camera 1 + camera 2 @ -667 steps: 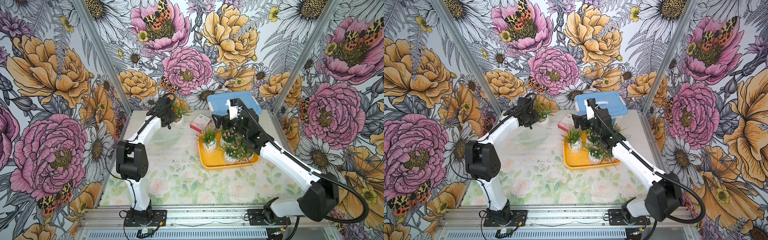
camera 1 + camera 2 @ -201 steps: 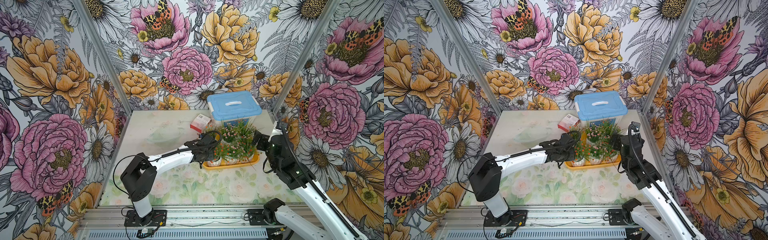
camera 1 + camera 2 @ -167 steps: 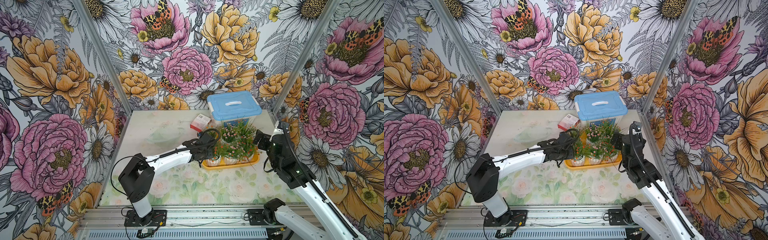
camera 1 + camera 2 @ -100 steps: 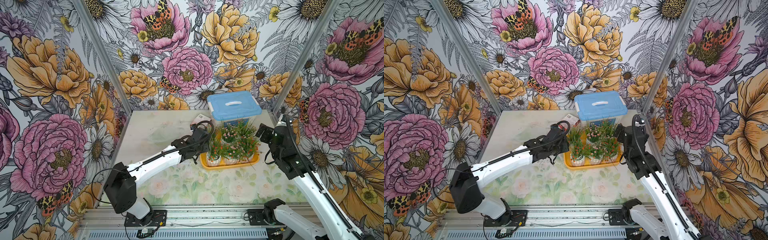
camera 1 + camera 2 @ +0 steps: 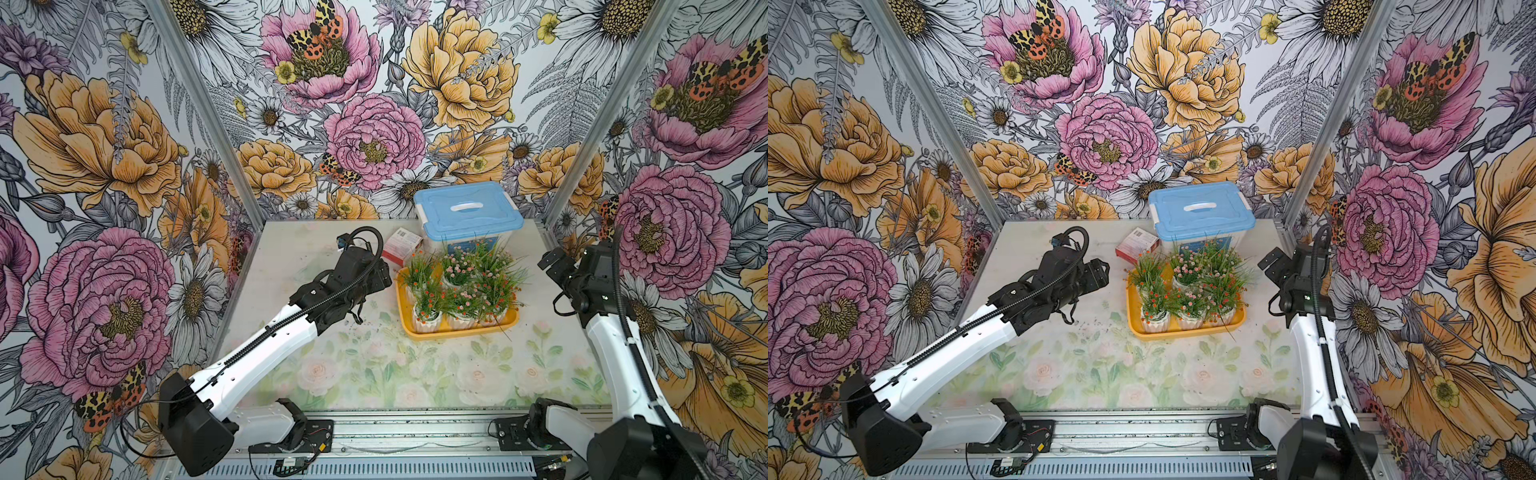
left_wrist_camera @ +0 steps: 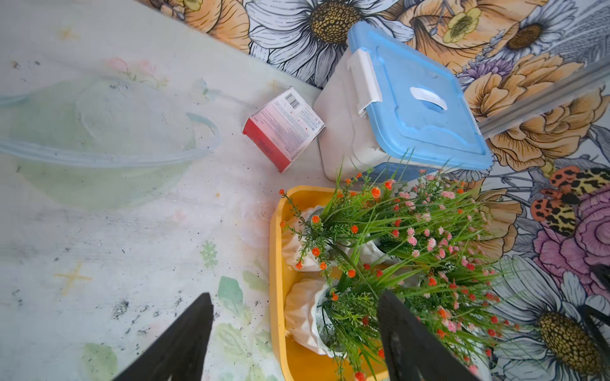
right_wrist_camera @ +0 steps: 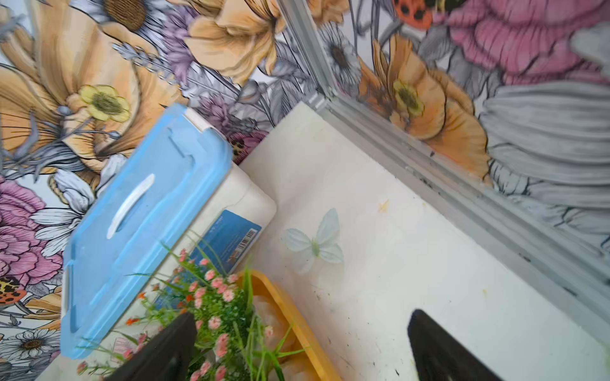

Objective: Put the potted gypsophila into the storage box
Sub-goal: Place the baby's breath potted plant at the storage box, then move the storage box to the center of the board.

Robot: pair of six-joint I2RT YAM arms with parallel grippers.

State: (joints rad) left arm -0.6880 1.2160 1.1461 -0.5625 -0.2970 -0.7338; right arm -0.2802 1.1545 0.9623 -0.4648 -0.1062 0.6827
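Six potted gypsophila (image 5: 459,291) were counted standing upright in the storage box (image 5: 457,331) in two rows of three. Their thin green sprigs with pink or orange-red blossoms pointed upward from white ribbed pots, and the shallow yellow-orange box, of smooth plastic with rounded corners, was laid with its long axis across the table (image 5: 374,374). One blue-lidded container (image 5: 467,210) and one red-and-white carton (image 5: 401,245) were noted just behind it. The left gripper (image 6: 294,294), just beside the box, and the right gripper (image 7: 302,315), near its other end, were each found spread wide and empty.
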